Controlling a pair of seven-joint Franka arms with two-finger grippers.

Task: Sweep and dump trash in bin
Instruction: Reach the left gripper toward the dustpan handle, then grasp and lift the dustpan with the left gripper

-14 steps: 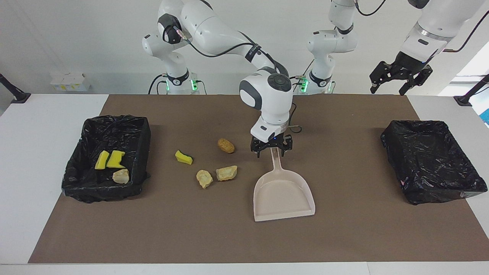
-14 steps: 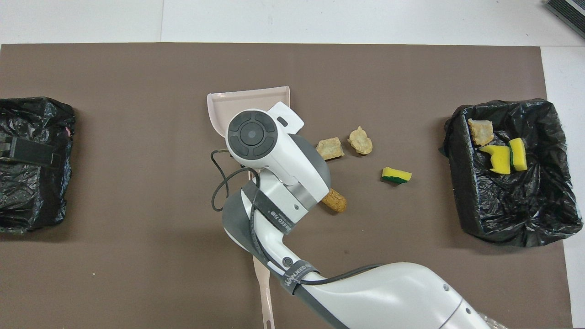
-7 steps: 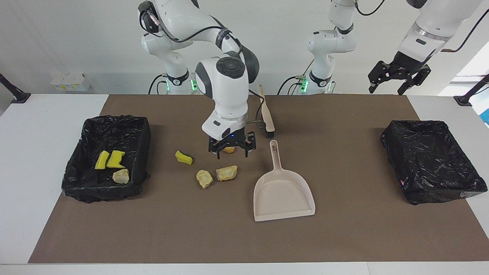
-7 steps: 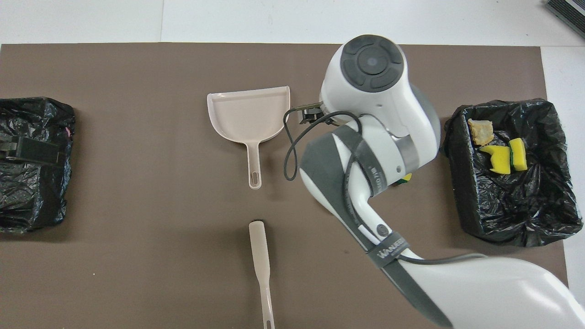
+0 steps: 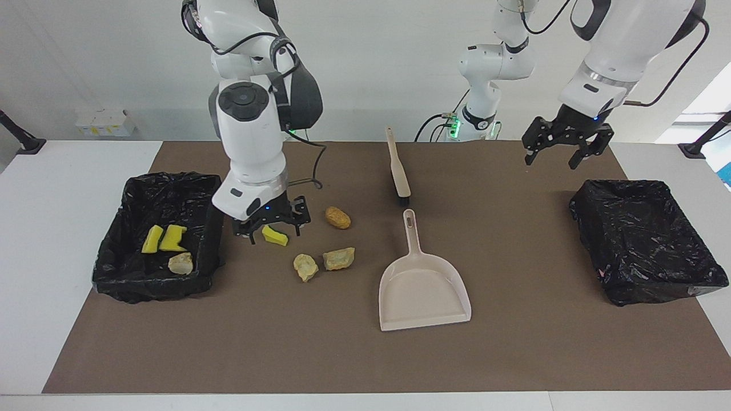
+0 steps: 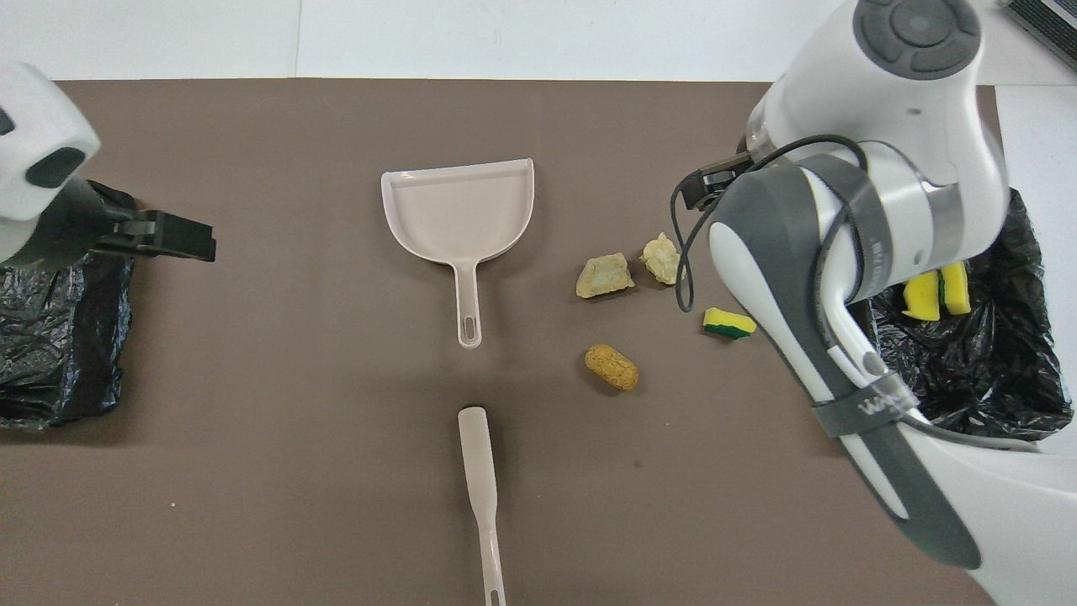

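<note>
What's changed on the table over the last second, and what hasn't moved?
The right tool has left the dustpan handle and swung toward the right arm's end of the table; it now hangs open over the sponge wedge. The left tool, open, has dropped lower near the empty bin. The dustpan, the brush, the loose trash and the bin's contents stayed put.

Right gripper (image 5: 272, 226): no longer over the dustpan (image 5: 424, 291) handle at frame centre; now to the left in the facing view, open and high over the yellow-green sponge (image 5: 274, 236) beside the black bin (image 5: 212, 188).
Dustpan: its handle is now uncovered and free.
Brush (image 5: 398, 170): once hidden by the right arm, now in plain sight above the dustpan.
Brown lump (image 5: 337, 217): uncovered again.
Left gripper (image 5: 567, 144): lower and further left, at upper right.
</note>
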